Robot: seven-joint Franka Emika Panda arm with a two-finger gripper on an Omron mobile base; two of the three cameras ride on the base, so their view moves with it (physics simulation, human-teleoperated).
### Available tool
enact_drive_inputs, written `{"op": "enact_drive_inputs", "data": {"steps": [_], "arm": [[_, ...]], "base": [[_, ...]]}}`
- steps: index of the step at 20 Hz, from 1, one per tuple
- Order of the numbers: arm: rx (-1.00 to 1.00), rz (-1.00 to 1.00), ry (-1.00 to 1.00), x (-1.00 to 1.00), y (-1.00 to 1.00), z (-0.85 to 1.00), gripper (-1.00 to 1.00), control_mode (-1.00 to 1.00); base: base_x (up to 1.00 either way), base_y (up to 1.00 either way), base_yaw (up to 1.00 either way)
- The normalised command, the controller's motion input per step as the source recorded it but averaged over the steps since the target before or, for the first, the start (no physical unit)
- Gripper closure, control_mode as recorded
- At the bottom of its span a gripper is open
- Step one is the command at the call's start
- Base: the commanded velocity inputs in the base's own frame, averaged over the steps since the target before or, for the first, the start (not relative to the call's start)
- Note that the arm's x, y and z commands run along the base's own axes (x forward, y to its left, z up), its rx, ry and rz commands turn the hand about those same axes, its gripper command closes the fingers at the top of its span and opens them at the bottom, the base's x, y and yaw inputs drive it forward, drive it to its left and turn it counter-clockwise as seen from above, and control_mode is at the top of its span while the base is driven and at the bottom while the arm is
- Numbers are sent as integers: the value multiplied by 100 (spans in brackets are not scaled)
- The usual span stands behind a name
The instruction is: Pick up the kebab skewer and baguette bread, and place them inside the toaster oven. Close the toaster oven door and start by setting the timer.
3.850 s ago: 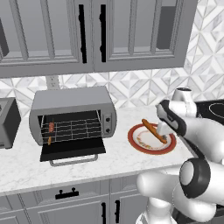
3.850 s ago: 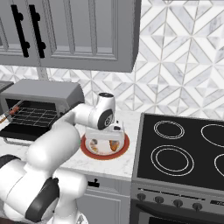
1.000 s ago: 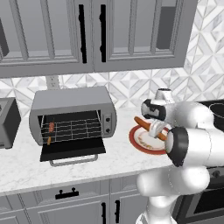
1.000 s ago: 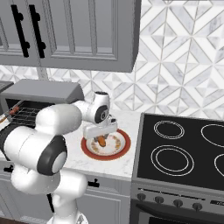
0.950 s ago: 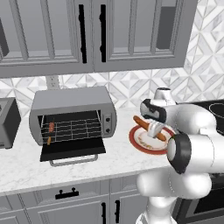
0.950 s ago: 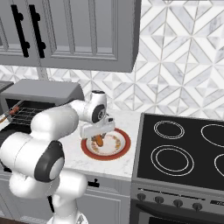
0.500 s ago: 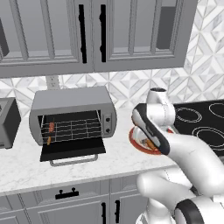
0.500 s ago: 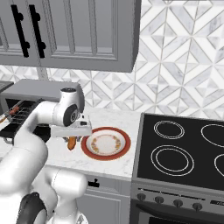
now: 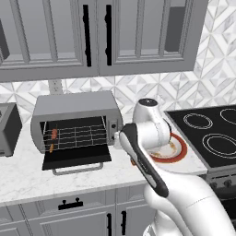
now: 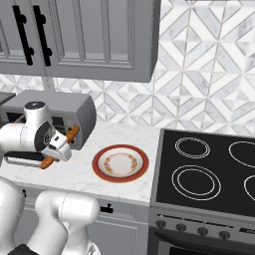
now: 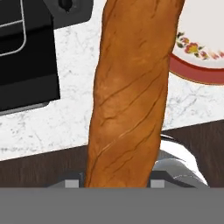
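At lower left of the right base view, tool [image 10: 59, 147] grips baguette bread [image 10: 61, 146]. Advise levelling the loaf before entering toaster oven [image 9: 76, 120], clear of kebab skewer [image 9: 53, 139].

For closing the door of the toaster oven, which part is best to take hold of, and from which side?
Probably the grey bar handle at the free edge of the door. The door lies open, nearly flat, hinged at the bottom of the toaster oven, so the bar faces the front of the counter. Come from the front and below, then lift up and back.
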Motion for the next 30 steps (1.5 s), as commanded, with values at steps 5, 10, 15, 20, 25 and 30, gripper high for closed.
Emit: {"op": "enact_drive_inputs", "data": {"steps": [5,10,15,20,25,30], "arm": [[1,-43,1,19,88,26,100,-100],[8,-41,11,39,78,25,100,-100],[17,-39,8,20,70,6,100,-100],[14,-39,5,0,75,2,100,-100],[9,-32,7,34,28,0,100,-100],[4,-12,1,30,2,-1,100,-100]], "base": [[0,0,0],[0,0,0],[0,0,0],[0,0,0],[0,0,0],[0,0,0]]}}
